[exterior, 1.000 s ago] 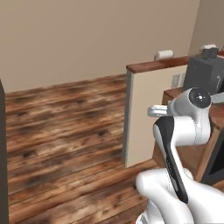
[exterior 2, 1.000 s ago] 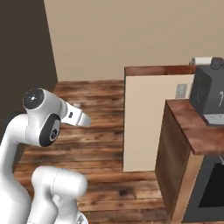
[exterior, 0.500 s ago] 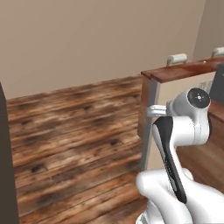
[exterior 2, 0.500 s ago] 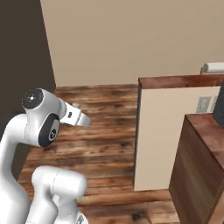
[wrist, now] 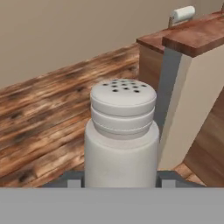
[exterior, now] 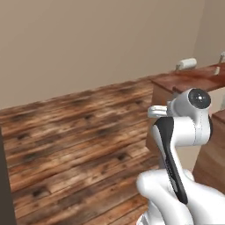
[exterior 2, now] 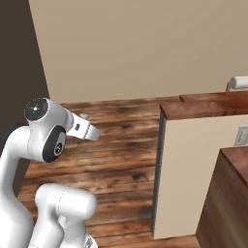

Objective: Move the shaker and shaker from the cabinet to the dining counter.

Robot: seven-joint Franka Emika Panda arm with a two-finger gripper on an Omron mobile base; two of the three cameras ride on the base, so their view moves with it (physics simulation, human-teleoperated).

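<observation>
A light-grey shaker with a holed, rounded cap stands upright close in the hand view. My gripper is shut on its lower body, and a dark fingertip shows on either side of it. The shaker is held in the air over the wooden floor. The dining counter with its reddish-brown top lies ahead to the right, also seen as the dining counter and the dining counter from the base. The cabinet is out of view. My folded arm fills the foreground.
A cream stool cushion shows behind the counter. The counter's pale end panel drops to the floor. A lower brown wood unit stands at the right. A dark tall panel is at the left. Plank floor lies open ahead.
The counter has slid to the right in both base views, so the base has moved. The toaster has left the pictures. The arm keeps its folded pose.
</observation>
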